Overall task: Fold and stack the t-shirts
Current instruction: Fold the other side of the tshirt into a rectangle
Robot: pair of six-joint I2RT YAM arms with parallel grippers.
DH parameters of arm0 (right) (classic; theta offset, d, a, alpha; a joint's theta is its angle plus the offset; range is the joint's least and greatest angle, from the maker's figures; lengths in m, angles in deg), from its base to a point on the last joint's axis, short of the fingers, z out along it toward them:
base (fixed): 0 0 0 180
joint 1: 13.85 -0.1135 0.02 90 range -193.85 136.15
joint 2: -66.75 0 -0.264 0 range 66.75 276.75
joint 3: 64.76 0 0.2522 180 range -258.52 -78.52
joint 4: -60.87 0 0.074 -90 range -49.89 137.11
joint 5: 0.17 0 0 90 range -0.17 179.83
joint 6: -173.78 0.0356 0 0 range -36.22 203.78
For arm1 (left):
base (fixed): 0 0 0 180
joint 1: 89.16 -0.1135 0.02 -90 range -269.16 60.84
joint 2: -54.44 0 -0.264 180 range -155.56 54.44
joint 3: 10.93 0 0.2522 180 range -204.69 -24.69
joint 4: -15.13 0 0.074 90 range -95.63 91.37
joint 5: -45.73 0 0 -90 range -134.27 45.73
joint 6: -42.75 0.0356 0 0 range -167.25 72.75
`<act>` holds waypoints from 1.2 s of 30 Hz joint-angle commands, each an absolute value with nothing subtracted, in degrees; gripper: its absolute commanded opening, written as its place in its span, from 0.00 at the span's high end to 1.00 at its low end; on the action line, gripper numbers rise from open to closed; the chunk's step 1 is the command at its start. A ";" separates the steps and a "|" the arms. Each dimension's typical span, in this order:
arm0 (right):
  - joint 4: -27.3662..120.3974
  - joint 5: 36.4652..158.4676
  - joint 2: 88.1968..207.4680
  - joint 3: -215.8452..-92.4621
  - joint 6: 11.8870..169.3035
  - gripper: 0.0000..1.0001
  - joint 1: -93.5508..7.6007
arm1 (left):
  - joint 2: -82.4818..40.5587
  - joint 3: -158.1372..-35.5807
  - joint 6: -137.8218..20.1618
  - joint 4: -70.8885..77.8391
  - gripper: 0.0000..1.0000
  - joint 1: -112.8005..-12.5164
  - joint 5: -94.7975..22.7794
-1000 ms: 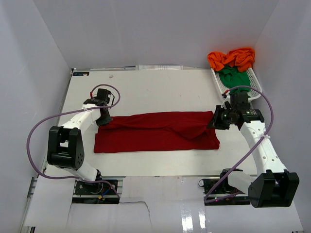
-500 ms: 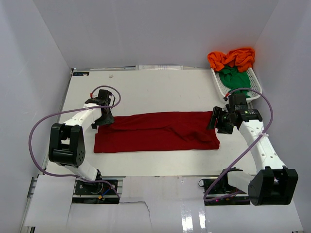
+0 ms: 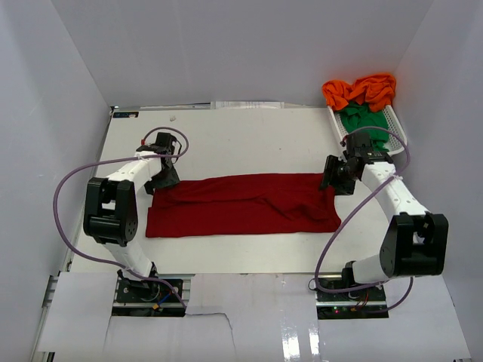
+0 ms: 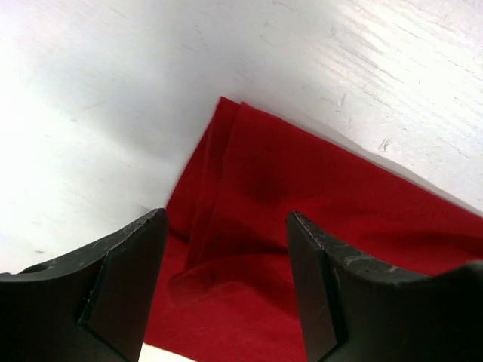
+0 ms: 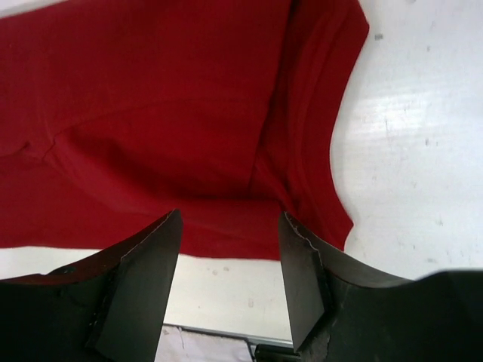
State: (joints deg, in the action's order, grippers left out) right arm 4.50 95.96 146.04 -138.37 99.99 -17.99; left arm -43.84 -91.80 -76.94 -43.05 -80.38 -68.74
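Note:
A dark red t-shirt (image 3: 241, 205) lies on the white table (image 3: 249, 143) as a long band folded lengthwise. My left gripper (image 3: 163, 175) hovers at the band's far left corner, open, with nothing between its fingers. The left wrist view shows that gripper (image 4: 226, 226) above the red cloth (image 4: 302, 188). My right gripper (image 3: 333, 175) hangs open over the far right corner. In the right wrist view this gripper (image 5: 230, 219) is empty above the shirt's end (image 5: 151, 113). Orange t-shirts (image 3: 361, 90) and a green one (image 3: 362, 119) lie in the basket.
A white lattice basket (image 3: 396, 130) stands at the back right corner, close behind the right arm. White walls enclose the table on three sides. Purple cables loop beside both arms.
Both grippers went from shut on the red shirt's far corners to open and let the cloth go. Both arms then drew slightly back toward the far side.

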 commanded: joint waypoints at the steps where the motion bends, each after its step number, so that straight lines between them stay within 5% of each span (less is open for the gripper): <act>1: 9.93 94.92 150.32 -143.02 99.78 0.41 -17.89 | -43.99 -93.51 -80.64 -42.23 0.25 -81.77 -64.50; 23: 18.81 92.11 170.28 -148.39 101.62 0.52 -17.01 | -47.16 -93.42 -83.02 -37.83 0.28 -87.22 -54.73; 28: 19.95 92.20 172.48 -148.13 101.18 0.66 -16.66 | -45.14 -92.46 -81.27 -37.39 0.28 -88.54 -53.15; 31: 20.57 92.37 173.10 -147.95 101.27 0.90 -16.57 | -45.05 -91.67 -80.30 -36.51 0.28 -90.72 -51.66; 36: 20.92 92.73 172.92 -147.60 101.27 0.92 -16.57 | -45.22 -90.70 -80.30 -35.46 0.32 -92.32 -49.81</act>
